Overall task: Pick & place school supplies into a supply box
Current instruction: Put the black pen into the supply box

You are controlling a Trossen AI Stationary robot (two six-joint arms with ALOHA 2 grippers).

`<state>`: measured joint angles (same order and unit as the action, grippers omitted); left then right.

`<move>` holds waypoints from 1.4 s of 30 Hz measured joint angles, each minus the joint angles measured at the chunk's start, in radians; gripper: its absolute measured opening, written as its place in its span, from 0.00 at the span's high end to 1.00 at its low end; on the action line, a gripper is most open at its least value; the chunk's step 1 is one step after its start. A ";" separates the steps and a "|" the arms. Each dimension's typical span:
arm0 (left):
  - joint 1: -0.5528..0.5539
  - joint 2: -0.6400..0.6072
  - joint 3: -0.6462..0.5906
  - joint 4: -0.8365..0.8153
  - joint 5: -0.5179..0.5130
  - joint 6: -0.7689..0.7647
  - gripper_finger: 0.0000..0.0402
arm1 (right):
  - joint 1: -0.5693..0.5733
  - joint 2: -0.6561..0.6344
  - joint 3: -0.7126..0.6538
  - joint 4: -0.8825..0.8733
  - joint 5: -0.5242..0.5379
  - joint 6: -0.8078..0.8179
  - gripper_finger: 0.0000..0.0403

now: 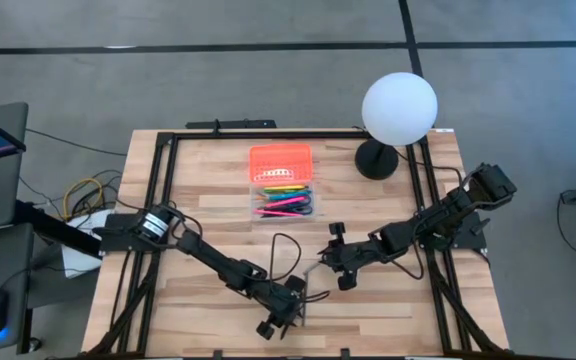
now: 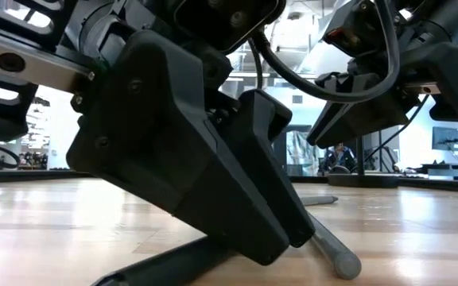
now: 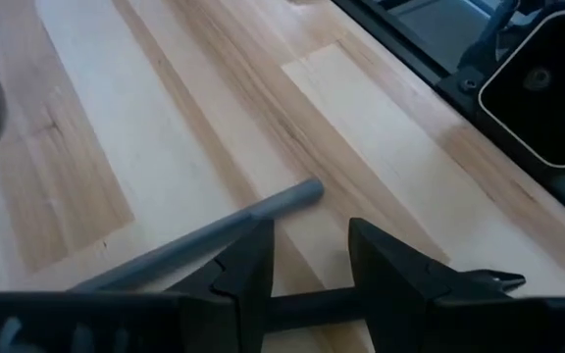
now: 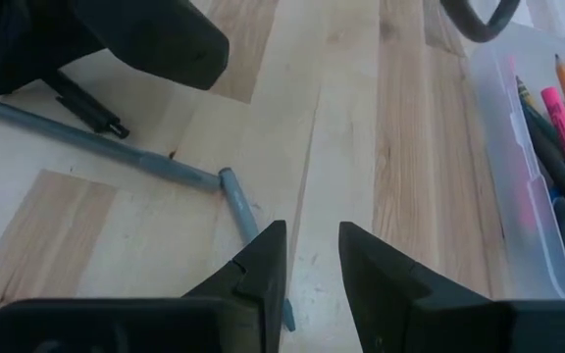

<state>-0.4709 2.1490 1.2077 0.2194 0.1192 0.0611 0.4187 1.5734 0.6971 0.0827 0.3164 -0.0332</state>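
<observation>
Wood desk (image 1: 218,180): pale planks with a visible grain, framed by black rails; part of it is covered by the two dark arms.
Supply box (image 1: 268,205): set at 12 o'clock from the desk centre; a clear rectangular plastic tray with its orange lid (image 1: 280,160) laid open at the far side.
School supplies (image 1: 288,200): thin sticks in pink, yellow, green, blue and black are seen lying inside the tray; single items cannot be told apart from above, and the tray is cut off at the edge of the right wrist view.
Grey pen (image 3: 214,227): a slim, matt, round shaft lying flat on the desk at about 6 o'clock, outside the box; its lower length is hidden behind one finger of the left pincer (image 3: 312,240).
Left pincer: held low over the desk at 6 o'clock, jaws part open, nothing between them; the pen is just beside one finger, not inside the gap.
Right pincer (image 4: 312,240): placed at 4 o'clock, jaws narrowly parted and holding nothing; a short grey piece on the desk runs partly under one finger.
Low view: mostly blocked by a large dark angular finger; it belongs to the left arm.
Globe lamp (image 1: 399,108): a smooth white sphere on a black round foot at 2 o'clock.
</observation>
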 joint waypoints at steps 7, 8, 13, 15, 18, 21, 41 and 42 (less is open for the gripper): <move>0.001 -0.014 0.014 -0.111 -0.002 -0.020 0.68 | 0.000 0.000 0.000 0.000 0.000 0.000 0.78; 0.001 -0.018 0.023 -0.138 -0.004 -0.022 0.68 | 0.000 0.000 0.000 0.000 0.000 0.001 0.78; 0.000 -0.056 0.051 -0.289 -0.042 -0.021 0.68 | 0.000 0.000 0.000 0.000 0.000 0.007 0.78; 0.001 -0.073 0.064 -0.363 -0.057 -0.021 0.68 | 0.000 0.000 0.000 -0.001 0.000 0.008 0.78; 0.002 -0.085 0.094 -0.469 -0.071 -0.021 0.68 | 0.000 0.000 0.000 0.000 0.000 0.008 0.78; 0.002 -0.085 0.129 -0.579 -0.084 -0.025 0.68 | 0.000 0.000 0.000 0.000 0.000 0.008 0.78; 0.002 -0.087 0.210 -0.900 -0.090 -0.131 0.68 | 0.000 0.000 0.000 0.000 0.000 0.008 0.78; 0.002 -0.087 0.210 -0.905 -0.079 -0.135 0.68 | 0.000 0.000 0.000 0.000 0.000 0.008 0.78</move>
<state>-0.4694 2.0621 1.4178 -0.6859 0.0407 -0.0739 0.4186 1.5734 0.6968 0.0824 0.3161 -0.0250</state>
